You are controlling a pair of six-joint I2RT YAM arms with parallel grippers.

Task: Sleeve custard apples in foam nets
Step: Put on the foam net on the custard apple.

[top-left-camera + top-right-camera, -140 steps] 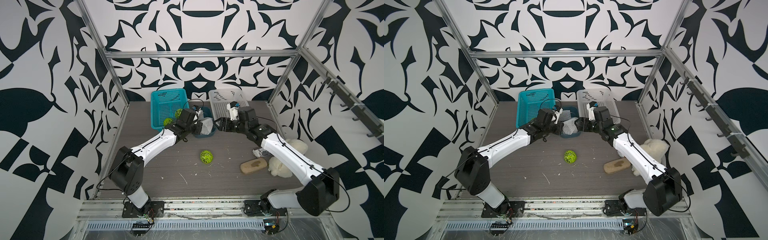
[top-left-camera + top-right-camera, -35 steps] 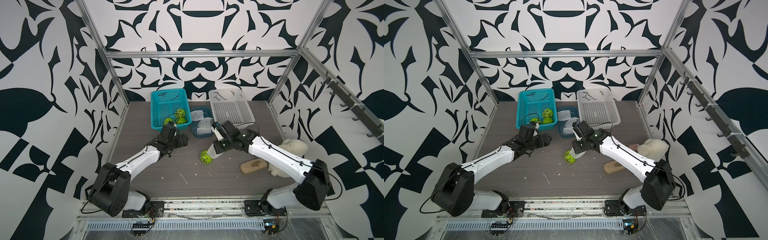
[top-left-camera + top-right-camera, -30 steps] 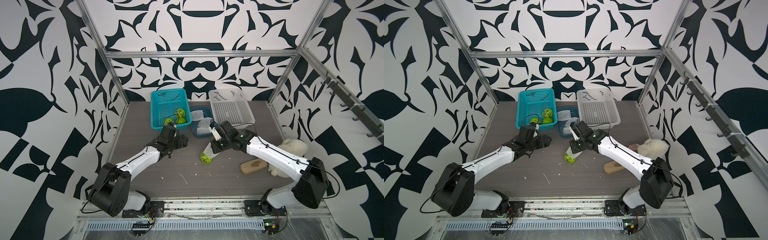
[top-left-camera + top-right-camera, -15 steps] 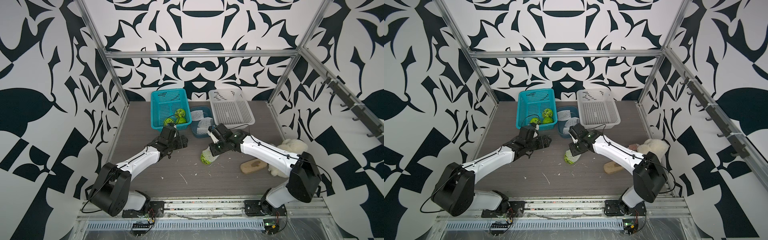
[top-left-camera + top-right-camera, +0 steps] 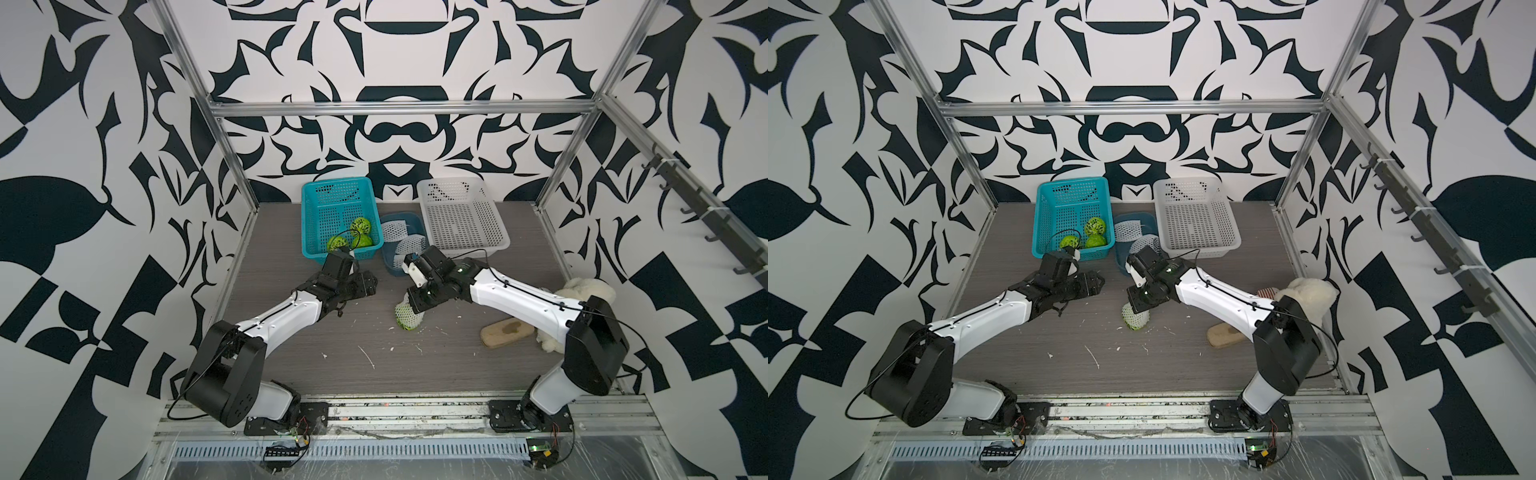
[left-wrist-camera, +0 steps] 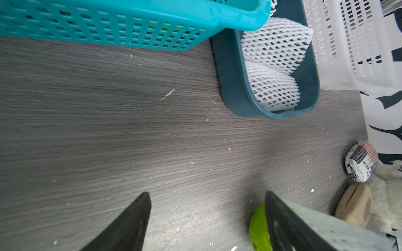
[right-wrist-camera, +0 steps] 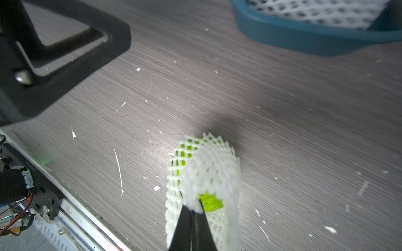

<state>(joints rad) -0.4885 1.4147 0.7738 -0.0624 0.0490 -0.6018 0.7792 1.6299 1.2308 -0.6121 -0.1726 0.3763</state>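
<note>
Now your right gripper [image 7: 192, 214] is pinched tight on the rim of the foam net [image 7: 208, 165], which drapes the custard apple [image 7: 210, 201] directly under its tips, apparently only half covered. Your left gripper [image 6: 206, 195] stands spread and empty, the fruit just beyond one finger.

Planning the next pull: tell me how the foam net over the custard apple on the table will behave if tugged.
Probably floppy and stretchy: the foam net drapes loosely where the right tool pinches its edge. Likely very light, being open mesh. The round custard apple inside may roll on the table.
</note>
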